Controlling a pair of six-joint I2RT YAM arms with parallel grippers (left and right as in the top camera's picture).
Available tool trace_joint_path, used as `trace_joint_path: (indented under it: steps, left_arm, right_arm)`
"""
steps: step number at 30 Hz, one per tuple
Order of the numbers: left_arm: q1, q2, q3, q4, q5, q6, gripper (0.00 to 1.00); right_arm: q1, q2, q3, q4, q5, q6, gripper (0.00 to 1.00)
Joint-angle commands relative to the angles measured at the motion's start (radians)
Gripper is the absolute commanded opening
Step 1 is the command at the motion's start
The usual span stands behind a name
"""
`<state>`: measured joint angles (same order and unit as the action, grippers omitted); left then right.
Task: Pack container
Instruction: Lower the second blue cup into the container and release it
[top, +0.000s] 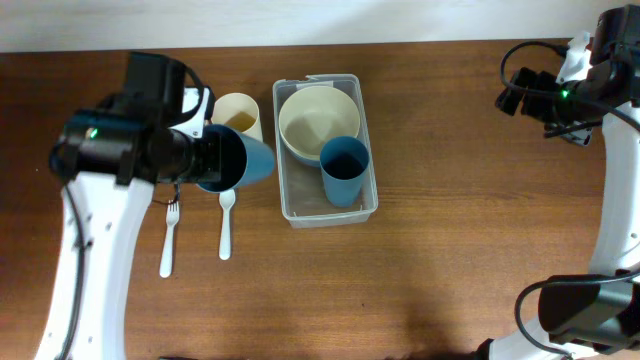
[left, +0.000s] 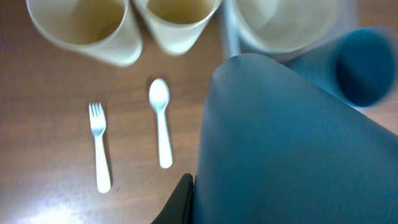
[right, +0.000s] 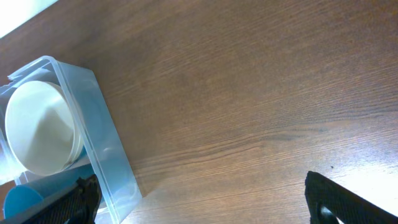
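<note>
The clear rectangular container (top: 288, 190) stands mid-table and holds a cream bowl (top: 318, 120) and an upright blue cup (top: 345, 170). My left gripper (top: 205, 155) is shut on a second blue cup (top: 240, 160), held on its side just left of the container. In the left wrist view this held cup (left: 292, 143) fills the right half, with one dark finger of my gripper (left: 183, 200) pressed against it. My right gripper (right: 205, 205) is open wide and empty, far right of the container (right: 106, 149).
A cream cup (top: 238, 113) stands behind the held cup; the left wrist view shows two cream cups (left: 81, 25) (left: 177, 22). A white fork (top: 169, 237) and a white spoon (top: 226, 225) lie on the wood table left of the container.
</note>
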<state>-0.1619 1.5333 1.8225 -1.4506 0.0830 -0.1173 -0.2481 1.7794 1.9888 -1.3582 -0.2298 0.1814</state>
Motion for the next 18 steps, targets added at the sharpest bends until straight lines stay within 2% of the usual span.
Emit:
trace_joint_path:
  steps: [1, 7, 18]
  left_arm:
    - [-0.072, -0.043, 0.096, 0.005, 0.056, -0.002, 0.02]
    - [-0.227, -0.008, 0.244, 0.052, 0.015, 0.0, 0.02]
    - [-0.369, 0.215, 0.257, 0.119, -0.015, 0.088, 0.02]
  right_arm:
    - [-0.002, -0.007, 0.008, 0.0, -0.002, -0.001, 0.99]
    - [-0.002, -0.007, 0.009, 0.0, -0.002, -0.001, 0.99]
    - [-0.002, -0.007, 0.009, 0.0, -0.002, -0.001, 0.99]
